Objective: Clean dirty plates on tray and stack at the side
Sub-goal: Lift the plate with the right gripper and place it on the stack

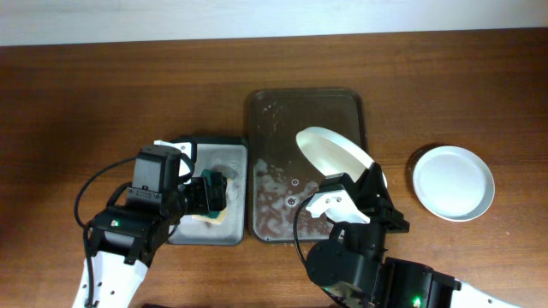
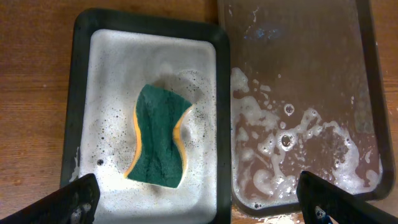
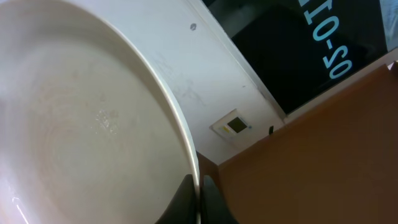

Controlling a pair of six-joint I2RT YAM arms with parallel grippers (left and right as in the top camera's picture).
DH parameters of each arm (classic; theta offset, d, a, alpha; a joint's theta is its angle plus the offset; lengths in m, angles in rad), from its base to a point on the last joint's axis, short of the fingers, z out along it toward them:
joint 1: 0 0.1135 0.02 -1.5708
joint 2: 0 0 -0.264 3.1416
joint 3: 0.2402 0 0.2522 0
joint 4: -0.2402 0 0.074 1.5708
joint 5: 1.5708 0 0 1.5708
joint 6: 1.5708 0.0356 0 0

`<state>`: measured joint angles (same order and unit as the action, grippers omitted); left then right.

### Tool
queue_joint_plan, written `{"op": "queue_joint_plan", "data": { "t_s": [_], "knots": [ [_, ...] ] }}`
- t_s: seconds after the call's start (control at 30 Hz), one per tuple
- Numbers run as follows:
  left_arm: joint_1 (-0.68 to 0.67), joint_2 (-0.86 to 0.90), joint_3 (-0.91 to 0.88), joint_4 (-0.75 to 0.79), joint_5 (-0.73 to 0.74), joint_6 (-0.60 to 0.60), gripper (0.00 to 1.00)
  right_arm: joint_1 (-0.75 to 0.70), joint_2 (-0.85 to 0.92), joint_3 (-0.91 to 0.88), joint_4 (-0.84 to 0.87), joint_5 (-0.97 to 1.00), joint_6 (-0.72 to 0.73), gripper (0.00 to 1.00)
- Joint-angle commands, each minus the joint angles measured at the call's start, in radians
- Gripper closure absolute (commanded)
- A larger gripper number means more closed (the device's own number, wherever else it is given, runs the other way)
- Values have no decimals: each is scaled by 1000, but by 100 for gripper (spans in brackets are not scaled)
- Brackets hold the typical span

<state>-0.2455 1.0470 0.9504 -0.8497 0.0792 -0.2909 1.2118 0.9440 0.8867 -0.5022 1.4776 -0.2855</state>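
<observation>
Now holding the white plate steeply tilted, thin rim pinched in the right gripper, above the right side of the dark brown tray. Risking a slip: gripping a smooth, glossy, probably slick glaze by a narrow edge only. Also risking a knock on the tray's raised rim, or a clatter when stacking onto the second plate, round and shallow, lying on the wooden table well to the right. Further left, hovering with fingers spread apart, the left gripper, over a wavy green-and-yellow sponge sitting in the small grey tray.
</observation>
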Motion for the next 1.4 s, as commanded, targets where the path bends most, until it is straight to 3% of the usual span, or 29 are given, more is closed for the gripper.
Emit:
{"op": "queue_joint_plan", "data": {
  "t_s": [0.0, 0.03, 0.07, 0.1, 0.13, 0.17, 0.2, 0.23, 0.3, 0.33, 0.37, 0.4, 0.47, 0.6, 0.63, 0.67, 0.73, 0.83, 0.9, 0.97, 1.1, 1.2, 1.27, 1.37],
  "knots": [
    [4, -7, 14, -1, 11, 5, 0, 4, 5, 22, 2, -42, 2, 96],
    [5, -7, 14, -1, 11, 5, 0, -14, 9, 22, 13, 71, 19, 96],
    [4, -7, 14, -1, 11, 5, 0, -27, 9, 22, 69, 53, 124, 96],
    [5, -7, 14, -1, 11, 5, 0, -26, 13, 23, 79, -98, -6, 96],
    [4, -7, 14, 0, 11, 5, 1, -47, 18, 23, 103, -12, -103, 96],
    [5, -7, 14, -1, 11, 5, 1, -81, 21, 22, 225, 88, 49, 96],
    [4, -7, 14, -1, 11, 5, 0, -68, 22, 23, 229, 8, 3, 96],
    [4, -7, 14, -1, 11, 5, 0, -58, 23, 23, 231, -14, -154, 96],
    [4, -7, 14, -1, 11, 5, 0, -89, 24, 23, 281, 32, -72, 96],
    [4, -7, 14, -1, 11, 5, 1, -86, 24, 22, 253, 57, -251, 96],
    [5, -7, 14, -1, 11, 5, 0, -120, 24, 22, 299, 113, -142, 96],
    [4, -7, 14, -1, 11, 5, 0, -97, 23, 21, 287, 43, -126, 96],
    [4, -6, 14, -1, 11, 5, 0, -89, 27, 21, 268, 71, -198, 96],
    [5, -7, 14, -1, 11, 5, 0, -76, 30, 21, 160, -147, 27, 96],
    [4, -7, 14, -1, 11, 5, 0, -77, 31, 21, 56, -426, 98, 96],
    [4, -7, 14, -1, 11, 5, 1, -86, 38, 21, 5, -556, 149, 96],
    [4, -7, 14, -1, 11, 5, 0, -151, 56, 21, -102, -579, 373, 96],
    [4, -7, 14, -1, 11, 5, 1, -272, 44, 21, -151, -606, 583, 96],
    [5, -7, 14, -1, 11, 5, 1, -446, 16, 23, -190, -813, 792, 96],
    [4, -7, 14, -1, 11, 5, 1, -638, -2, 23, -198, -1020, 811, 96],
    [4, -6, 14, -1, 11, 5, 1, -1191, 4, 23, -233, -1497, 790, 96],
    [4, -7, 14, -1, 11, 5, 1, -1579, 103, 22, -217, -1519, 761, 96],
    [4, -7, 14, -1, 11, 5, 0, -1764, 230, 22, -181, -1529, 766, 96],
    [5, -6, 14, -1, 11, 5, 1, -1877, 428, 22, -177, -1516, 761, 96]
  ]
}}
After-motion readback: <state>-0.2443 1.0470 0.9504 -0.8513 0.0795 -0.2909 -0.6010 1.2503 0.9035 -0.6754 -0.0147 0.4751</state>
